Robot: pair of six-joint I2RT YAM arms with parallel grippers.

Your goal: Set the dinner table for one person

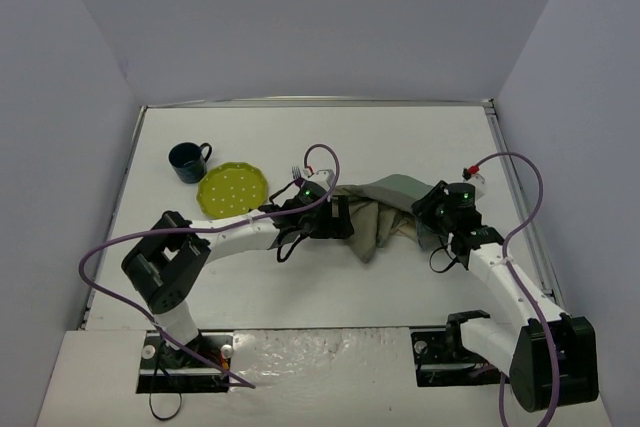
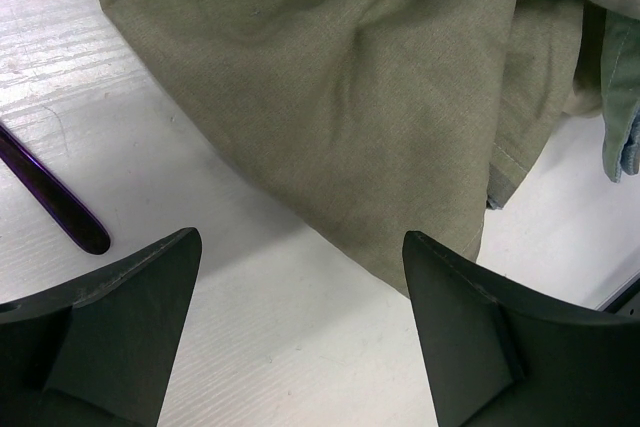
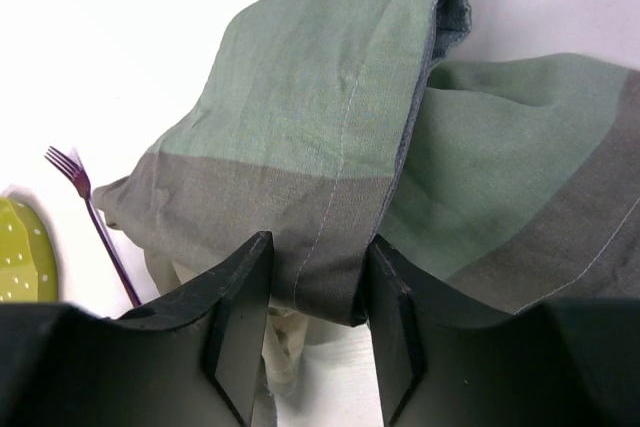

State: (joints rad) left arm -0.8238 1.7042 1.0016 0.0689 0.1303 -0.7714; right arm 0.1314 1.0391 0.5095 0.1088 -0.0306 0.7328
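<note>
A crumpled beige-and-green cloth placemat [image 1: 385, 209] lies mid-table on the white dinner table [image 1: 400, 137]. My right gripper [image 3: 318, 252] is closing on a folded edge of the placemat [image 3: 330, 147]. My left gripper [image 2: 300, 247] is open and empty, low over bare tabletop, with the placemat's beige side [image 2: 350, 77] just beyond its fingertips. A purple fork [image 1: 298, 175] lies beside the placemat's left end; it also shows in the right wrist view [image 3: 95, 222], and its handle end shows in the left wrist view [image 2: 55, 202]. A yellow-green dotted plate [image 1: 233, 188] and a dark blue mug [image 1: 188, 160] sit at the left.
A small white and red cable connector sits on my right arm. Purple cables loop over both arms. Metal edging [image 1: 320, 103] and grey walls bound the table at the back and sides.
</note>
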